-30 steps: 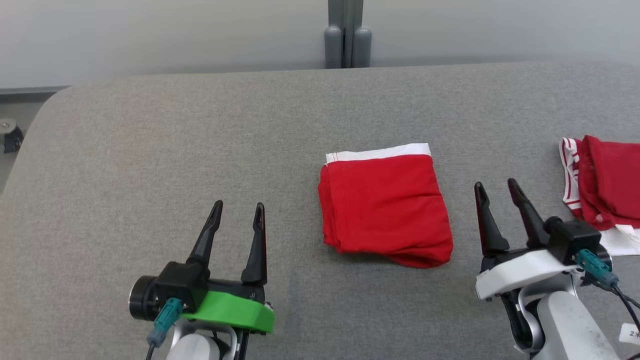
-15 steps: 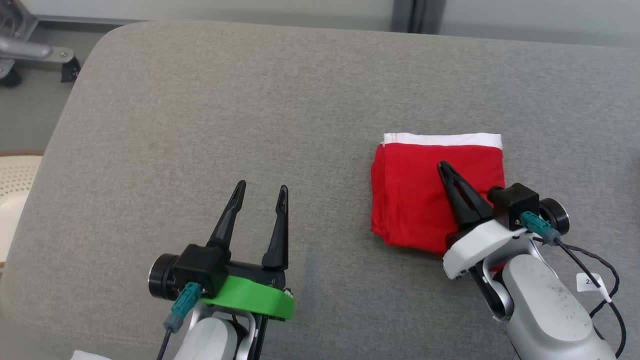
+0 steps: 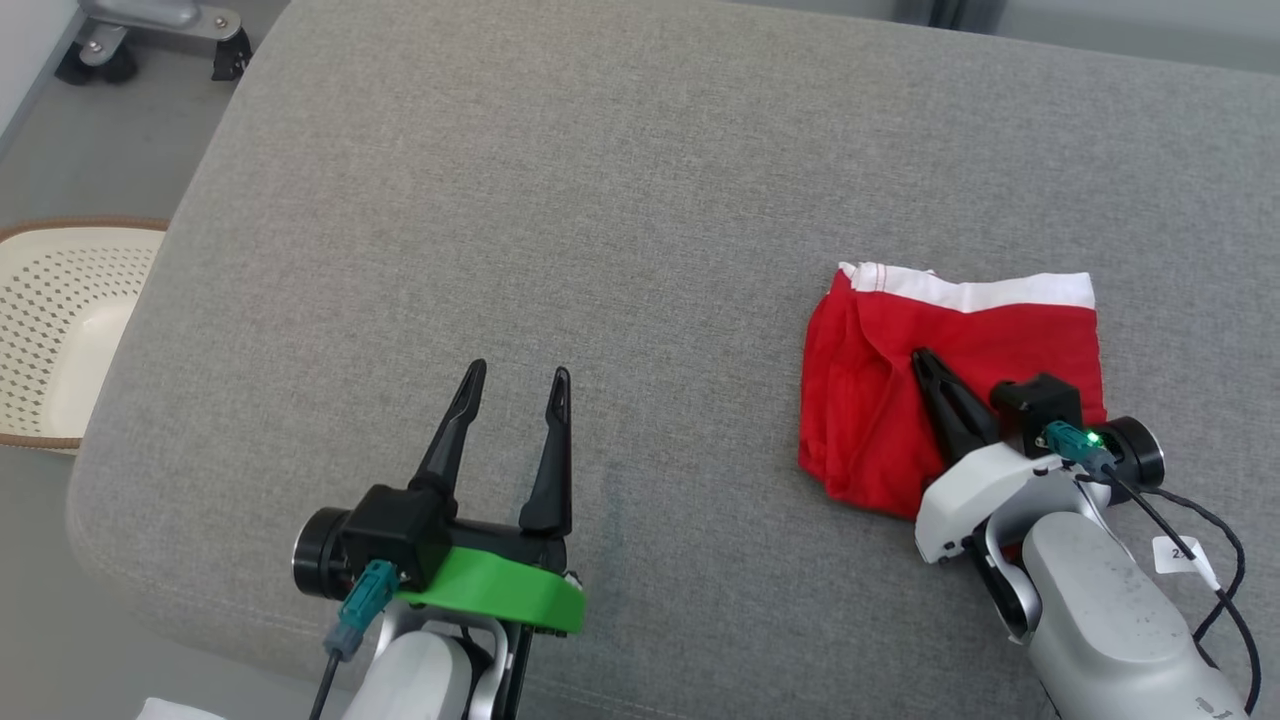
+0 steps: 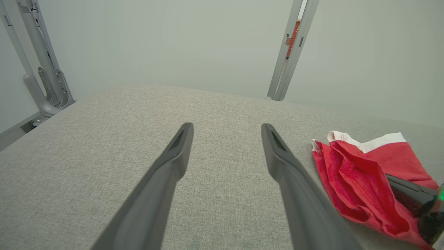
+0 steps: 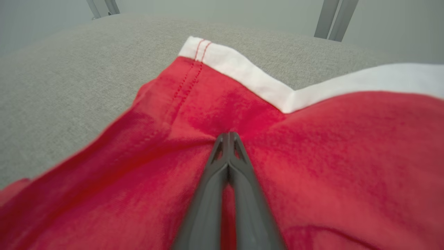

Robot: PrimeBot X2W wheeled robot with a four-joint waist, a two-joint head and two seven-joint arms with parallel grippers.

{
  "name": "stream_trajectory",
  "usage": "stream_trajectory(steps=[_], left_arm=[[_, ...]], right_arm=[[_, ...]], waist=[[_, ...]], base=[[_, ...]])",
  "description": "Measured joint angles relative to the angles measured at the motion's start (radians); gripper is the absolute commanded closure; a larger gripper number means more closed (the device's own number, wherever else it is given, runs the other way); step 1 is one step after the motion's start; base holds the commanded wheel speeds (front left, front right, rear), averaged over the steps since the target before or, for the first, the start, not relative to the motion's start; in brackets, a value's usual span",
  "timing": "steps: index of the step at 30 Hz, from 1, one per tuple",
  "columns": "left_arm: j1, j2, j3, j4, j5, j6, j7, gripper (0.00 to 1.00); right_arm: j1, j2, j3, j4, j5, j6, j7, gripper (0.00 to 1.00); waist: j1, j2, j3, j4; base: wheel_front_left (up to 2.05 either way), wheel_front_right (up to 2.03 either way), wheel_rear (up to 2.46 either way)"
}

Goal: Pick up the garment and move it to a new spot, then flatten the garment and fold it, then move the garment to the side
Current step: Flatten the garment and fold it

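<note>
Through the head view, my left end effector [image 3: 517, 370] is hovering open over the grey surface [image 3: 600, 200] at the near left, and a basket [image 3: 60, 300] is sitting past the left edge. My right end effector [image 3: 922, 357] is gripping the red garment [image 3: 860, 420], which is lying rumpled at the near right with its white band [image 3: 1000, 293] along the far edge.

Through the left wrist view, my fingers are standing wide apart, and the garment [image 4: 353, 173] is lying to their right.

Through the right wrist view, my fingertips are pinching together on a fold of the garment [image 5: 312, 156] just short of the band.
</note>
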Motion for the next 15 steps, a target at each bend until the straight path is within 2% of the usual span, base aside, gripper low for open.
stream_trajectory(steps=[5,15], left_arm=[[0.000,0.000,0.014,0.001,0.005,-0.003,0.000,0.00],[0.012,0.000,0.057,0.005,0.022,-0.019,0.000,0.00]], right_arm=[[0.002,0.014,-0.002,-0.034,0.027,0.000,0.001,1.00],[0.083,0.017,-0.094,-0.226,0.064,0.000,0.001,1.00]], waist=[[0.0000,0.0000,-0.013,-0.028],[0.0000,0.0000,-0.074,-0.137]], base=[[0.00,0.00,0.00],[0.00,0.00,0.00]])
